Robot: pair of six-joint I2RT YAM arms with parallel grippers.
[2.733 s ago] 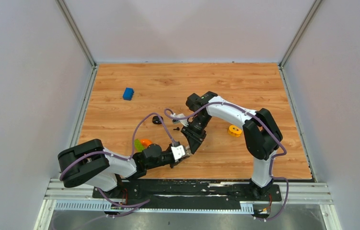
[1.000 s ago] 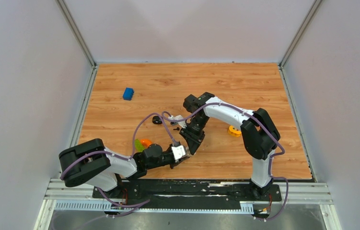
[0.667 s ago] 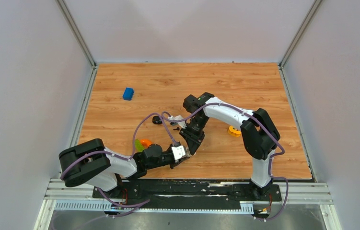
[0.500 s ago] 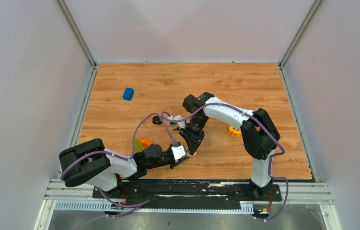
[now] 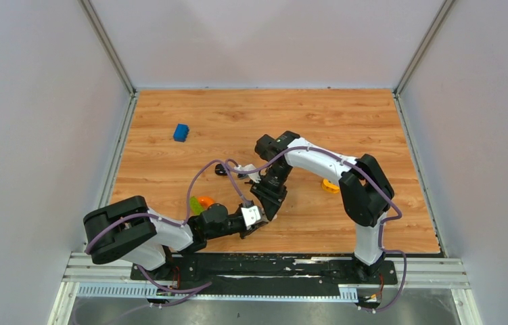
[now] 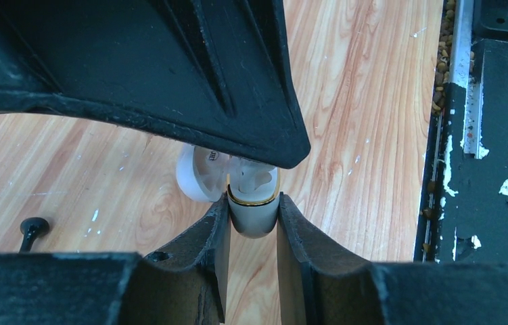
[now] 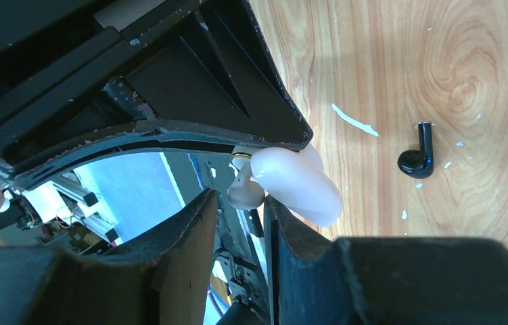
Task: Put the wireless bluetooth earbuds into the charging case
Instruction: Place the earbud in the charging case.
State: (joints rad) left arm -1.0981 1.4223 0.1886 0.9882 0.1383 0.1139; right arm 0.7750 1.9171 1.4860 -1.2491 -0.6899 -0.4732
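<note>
My left gripper (image 6: 252,215) is shut on the white charging case (image 6: 253,218), which has a gold rim; its open lid (image 6: 197,177) hangs to the left. In the top view it is held low near the front (image 5: 254,215). My right gripper (image 7: 241,200) points down at the case mouth, fingers a narrow gap apart, with a small whitish piece (image 7: 245,191) between the tips beside the lid (image 7: 302,189). I cannot tell whether it is gripped. One black earbud (image 7: 418,157) lies on the wood nearby; it also shows in the left wrist view (image 6: 32,227). The other earbud is not clearly seen.
A yellow ring (image 5: 331,184) lies inside the bend of the right arm. A blue block (image 5: 181,132) sits far left. An orange and green piece (image 5: 200,203) lies by the left arm, and a black part (image 5: 221,169) behind it. The metal rail (image 6: 471,101) marks the table's near edge.
The right arm has shifted slightly left and nearer the case. The left arm and the case have stayed put.
</note>
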